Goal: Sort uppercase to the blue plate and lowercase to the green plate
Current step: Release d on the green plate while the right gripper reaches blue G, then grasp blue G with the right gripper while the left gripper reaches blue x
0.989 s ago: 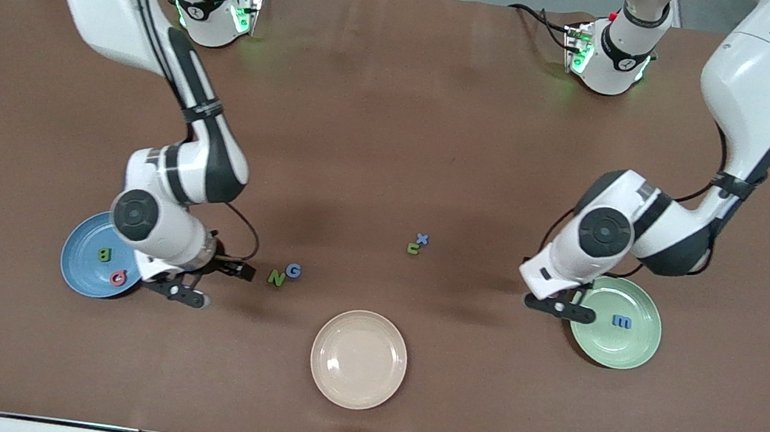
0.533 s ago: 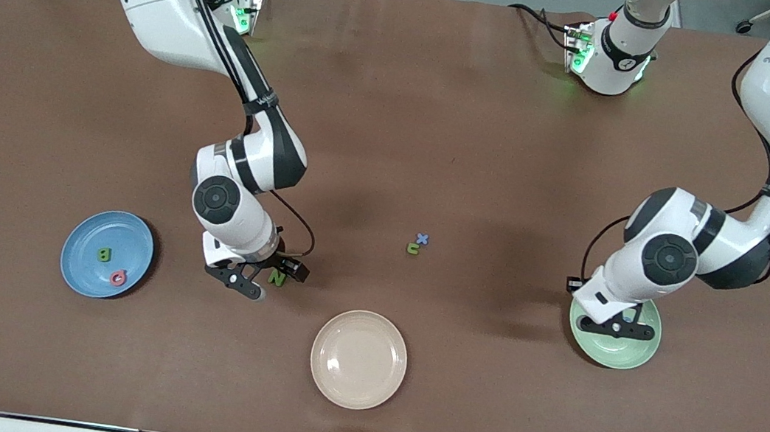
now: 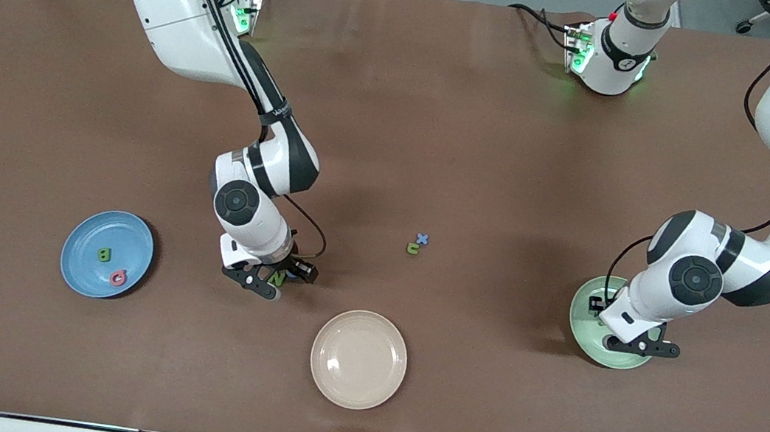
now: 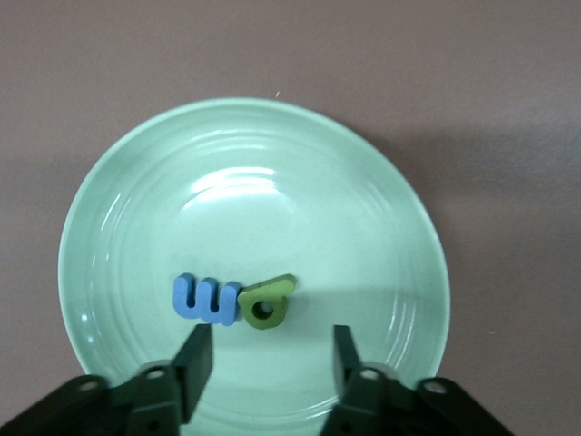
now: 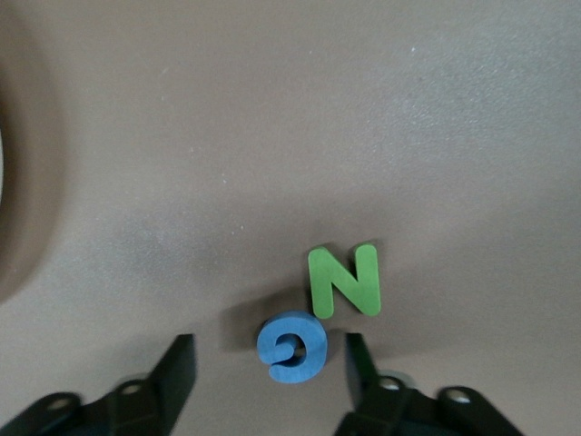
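My right gripper (image 5: 268,351) hangs low over the table, open, with its fingers on either side of the blue G (image 5: 292,347). The green N (image 5: 345,280) lies touching the G, just outside the fingers. In the front view the N (image 3: 278,278) peeks out under the right gripper (image 3: 280,278). My left gripper (image 4: 268,343) is open and empty over the green plate (image 4: 254,163), where a blue m (image 4: 207,298) and a green q-like letter (image 4: 269,303) lie side by side. The blue plate (image 3: 92,237) holds a green B (image 3: 104,254) and a red letter (image 3: 117,277). A blue x (image 3: 422,238) and a green u (image 3: 413,249) lie mid-table.
A beige plate (image 3: 358,358) sits nearer the front camera than the N and G, between the two coloured plates. The left arm's hand covers much of the green plate (image 3: 583,320) in the front view. Brown cloth covers the whole table.
The right gripper moved to the N and G and lowered around the G. The left gripper moved over the green plate and opened; the green q-like letter now lies beside the m.
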`<state>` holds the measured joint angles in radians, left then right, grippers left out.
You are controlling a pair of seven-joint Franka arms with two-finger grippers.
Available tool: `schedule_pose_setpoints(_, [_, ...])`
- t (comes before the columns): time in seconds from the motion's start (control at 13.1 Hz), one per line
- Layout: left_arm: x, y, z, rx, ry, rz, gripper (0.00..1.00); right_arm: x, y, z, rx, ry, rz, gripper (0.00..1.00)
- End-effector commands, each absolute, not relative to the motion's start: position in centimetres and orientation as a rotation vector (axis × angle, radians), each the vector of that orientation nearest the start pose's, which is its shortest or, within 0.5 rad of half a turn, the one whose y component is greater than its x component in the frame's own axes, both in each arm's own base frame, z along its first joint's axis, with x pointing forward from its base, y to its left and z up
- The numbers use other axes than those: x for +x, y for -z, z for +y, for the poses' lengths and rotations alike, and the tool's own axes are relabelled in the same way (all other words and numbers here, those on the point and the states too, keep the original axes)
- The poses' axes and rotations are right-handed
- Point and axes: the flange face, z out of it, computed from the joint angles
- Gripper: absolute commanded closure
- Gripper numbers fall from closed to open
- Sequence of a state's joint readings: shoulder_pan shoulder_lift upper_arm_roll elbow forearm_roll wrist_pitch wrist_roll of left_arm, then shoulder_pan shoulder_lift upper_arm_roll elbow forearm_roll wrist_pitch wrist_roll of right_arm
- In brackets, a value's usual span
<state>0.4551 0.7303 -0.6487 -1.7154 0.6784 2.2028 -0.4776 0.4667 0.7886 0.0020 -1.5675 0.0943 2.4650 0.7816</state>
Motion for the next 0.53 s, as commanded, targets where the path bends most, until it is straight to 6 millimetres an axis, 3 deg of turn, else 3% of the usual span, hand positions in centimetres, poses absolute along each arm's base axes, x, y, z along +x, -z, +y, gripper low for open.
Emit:
schedule_pose_setpoints(0.0, [65.8,-24.8,-10.8,-3.051,0.033,0.124,0.00,63.0,-18.4,32.4,-2.986,0.106,0.574,0.50])
schedule_pose_setpoints(0.15, [64.4,-25.9,-17.0,-3.085,0.050,0.213,0.00,63.0,-18.3,32.4,-2.994,0.113,0.563,0.52])
schedule_pose_setpoints(0.3, [62.1,-25.5,-24.1,-3.084,0.048,0.274,0.01,63.1,-18.2,32.2,-3.005,0.118,0.554,0.52])
schedule_pose_setpoints(0.46, [59.4,-24.5,-30.5,-3.102,0.052,0.177,0.01,63.0,-18.0,32.3,-3.000,0.127,0.553,0.55])
